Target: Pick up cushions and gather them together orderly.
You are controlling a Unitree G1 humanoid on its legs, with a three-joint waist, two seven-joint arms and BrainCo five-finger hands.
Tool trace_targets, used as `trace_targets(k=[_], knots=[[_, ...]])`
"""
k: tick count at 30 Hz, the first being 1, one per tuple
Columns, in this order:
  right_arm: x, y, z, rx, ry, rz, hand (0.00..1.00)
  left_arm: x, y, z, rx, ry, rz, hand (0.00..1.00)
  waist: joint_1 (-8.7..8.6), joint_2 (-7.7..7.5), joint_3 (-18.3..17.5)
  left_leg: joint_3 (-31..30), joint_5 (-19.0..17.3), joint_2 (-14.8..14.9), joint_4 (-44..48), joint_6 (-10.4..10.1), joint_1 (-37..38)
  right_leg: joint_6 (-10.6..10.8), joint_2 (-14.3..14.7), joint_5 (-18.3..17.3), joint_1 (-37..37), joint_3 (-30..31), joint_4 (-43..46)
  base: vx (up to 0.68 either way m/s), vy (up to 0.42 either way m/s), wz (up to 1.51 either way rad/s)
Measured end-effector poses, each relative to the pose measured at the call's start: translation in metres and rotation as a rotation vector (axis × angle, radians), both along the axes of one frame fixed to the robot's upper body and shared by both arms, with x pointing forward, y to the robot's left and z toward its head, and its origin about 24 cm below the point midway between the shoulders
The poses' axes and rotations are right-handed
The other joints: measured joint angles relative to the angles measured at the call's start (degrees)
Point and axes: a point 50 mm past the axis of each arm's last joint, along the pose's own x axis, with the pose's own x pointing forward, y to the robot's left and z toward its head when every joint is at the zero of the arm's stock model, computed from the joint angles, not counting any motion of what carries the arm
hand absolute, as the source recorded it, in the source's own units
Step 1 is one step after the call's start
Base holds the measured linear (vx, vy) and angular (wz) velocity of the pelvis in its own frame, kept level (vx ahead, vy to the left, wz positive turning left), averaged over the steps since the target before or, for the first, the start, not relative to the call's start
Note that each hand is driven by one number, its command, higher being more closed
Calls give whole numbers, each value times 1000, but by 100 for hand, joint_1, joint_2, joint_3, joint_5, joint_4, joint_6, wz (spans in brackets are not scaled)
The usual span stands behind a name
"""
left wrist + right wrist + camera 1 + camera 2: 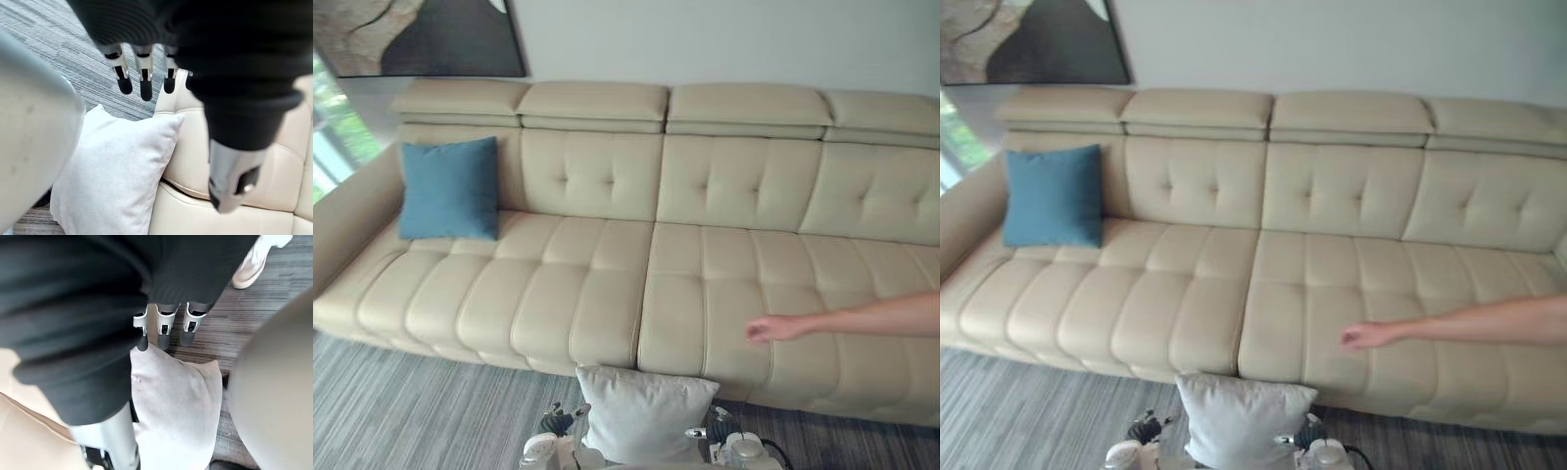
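Observation:
A white cushion (642, 415) stands on the carpet against the front of the beige sofa (607, 294), low in the middle of the eye views. My left hand (558, 422) is beside its left edge and my right hand (722, 431) beside its right edge. In the left wrist view the fingers (145, 81) are straight, with the thumb apart, above the white cushion (112, 171). The right hand's fingers (164, 330) are also straight, just over the cushion's (181, 401) edge. A blue cushion (448, 188) leans upright against the sofa's backrest at the far left.
A person's bare arm and hand (773, 328) reach in from the right over the sofa seat. A light shoe (252, 264) is on the grey striped carpet (401, 411). A dark picture (421, 34) hangs on the wall at upper left.

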Motion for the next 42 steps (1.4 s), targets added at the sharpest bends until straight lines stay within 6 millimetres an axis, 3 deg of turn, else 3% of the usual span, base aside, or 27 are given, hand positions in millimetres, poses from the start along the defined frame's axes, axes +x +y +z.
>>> trace_targets(k=[5,8,11,12,13,14,16,20,22,28,35,38,42], knots=[[1,-1,0,-14,-3,-13,0,3,-7,0,-4,5,-33,0,5,81,18,265,56,-178,-238,103,244,112,-149,66,46,125,-50,105,79,-21],[14,-7,5,-40,-38,-44,0,15,-10,3,8,-22,-25,0,28,193,273,252,54,-118,89,105,-11,135,-101,42,-385,68,586,8,-17,-5],[42,-27,18,-78,-135,-142,0,47,-12,18,13,-127,0,0,29,217,722,116,-38,-44,1248,180,-1097,239,-106,-46,-1443,-31,1699,-138,-28,4],[59,-34,28,-85,-197,-185,0,60,-9,25,20,-172,23,0,42,213,909,110,-114,12,1700,214,-1502,210,-86,-91,-1818,-45,2074,-155,-19,-2],[63,-36,31,-87,-214,-202,0,65,-8,28,24,-190,33,0,43,200,976,107,-138,26,1841,208,-1614,184,-78,-115,-1919,-46,2197,-169,-11,-8],[79,-46,42,-105,-284,-261,0,85,-2,41,34,-263,75,0,35,185,1242,85,-290,82,2376,246,-2059,197,-60,-247,-2343,-63,2657,-137,-11,-5],[97,-56,57,-109,-363,-318,0,105,3,56,36,-343,116,0,20,195,1483,-30,-469,100,2823,249,-2529,203,-39,-395,-2771,-83,3058,-199,-15,-2],[126,-61,80,-105,-474,-376,0,140,12,87,49,-488,173,0,19,202,1802,-114,-765,132,3345,307,-3319,178,-30,-716,-3440,-158,3410,-240,4,4],[147,-58,97,-69,-544,-420,0,157,17,104,34,-560,225,0,25,202,1964,-197,-981,179,3829,307,-4059,168,-28,-870,-4145,-206,3831,-333,-1,2],[173,-43,120,-24,-630,-421,0,164,23,114,24,-597,298,0,26,196,2115,-202,-869,309,4103,279,-4868,177,15,-701,-4900,-238,3985,-225,-17,-3],[198,-38,150,-1,-741,-416,0,190,17,145,22,-716,265,0,36,193,2354,-202,-734,379,4342,350,-5390,182,47,-507,-5386,-241,4167,-51,-8,-3],[203,-36,160,6,-786,-407,0,199,10,159,25,-765,224,0,37,198,2418,-206,-732,384,4362,350,-5371,183,49,-508,-5375,-246,4199,0,-25,0],[200,-32,158,-3,-790,-373,0,200,4,159,22,-769,194,0,36,198,2418,-189,-731,394,4317,351,-5280,183,58,-507,-5303,-244,4153,-7,-52,-2]])
